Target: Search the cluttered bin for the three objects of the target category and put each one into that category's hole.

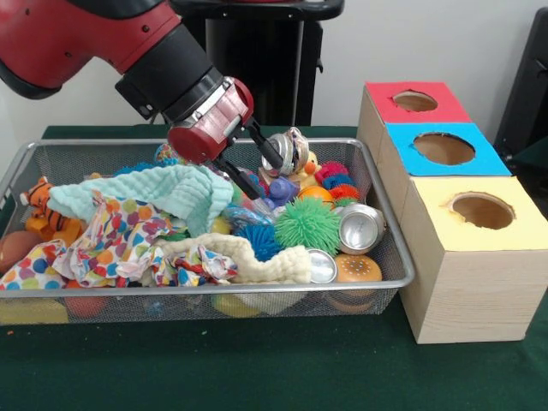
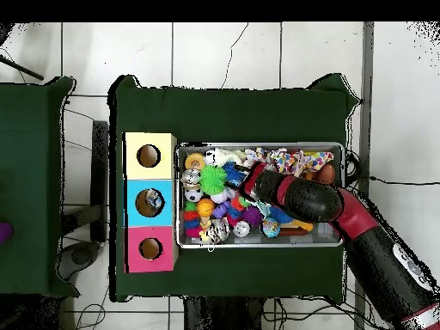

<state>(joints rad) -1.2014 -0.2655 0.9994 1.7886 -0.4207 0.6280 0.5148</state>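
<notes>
The green counter [image 1: 257, 368] is closest to us. On it sits a wire bin [image 1: 205, 295] full of toys and cloths. Next to the bin is a wooden box with three holes: a yellow hole [image 1: 482, 210] in front, a blue hole [image 1: 443, 148] behind it, and a red hole [image 1: 415, 101] at the back.

At the front of the bin lie a spotted cloth [image 1: 111, 240], a cream cloth [image 1: 248, 257], a toy burger [image 1: 358, 268] and two shiny metal cups [image 1: 360, 228]. A green spiky ball [image 1: 306, 224] sits in the middle, and a mint cloth [image 1: 171, 193] lies over the pile.

Farther back, the gripper [image 1: 270, 163] hangs over the toys. Its two black fingers [image 1: 265, 147] are spread wide, and they hold nothing that I can see. A shiny silver thing [image 1: 291, 150] lies behind one finger, near a yellow duck [image 1: 306, 169].

I think the robot is still hunting. It should go slowly, pinch just one toy, and lift it straight up so the cloths do not come along.
</notes>
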